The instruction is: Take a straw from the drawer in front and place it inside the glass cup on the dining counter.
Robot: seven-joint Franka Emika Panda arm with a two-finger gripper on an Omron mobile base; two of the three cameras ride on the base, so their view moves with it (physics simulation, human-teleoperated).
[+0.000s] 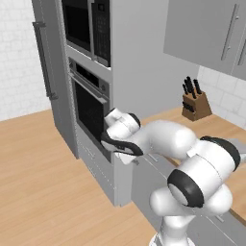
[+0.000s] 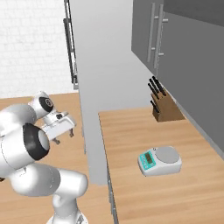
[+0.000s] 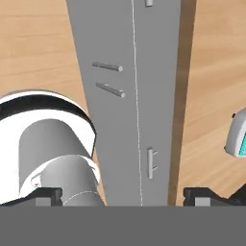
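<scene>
While gripper hangs open, knife block holds black-handled knives.

A tall grey oven tower stands on the light wood floor. Right of it runs a wooden counter under grey wall cabinets; behind it, white brick wall.

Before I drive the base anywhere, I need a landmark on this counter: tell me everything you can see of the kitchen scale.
The kitchen scale is a small, pale grey, rounded-corner unit that looks plastic, with a round grey weighing plate on one half and a teal panel with a display on the other. It lies flat on the wood counter, nothing on it, well apart from the knife block. The hand view catches one edge.
</scene>
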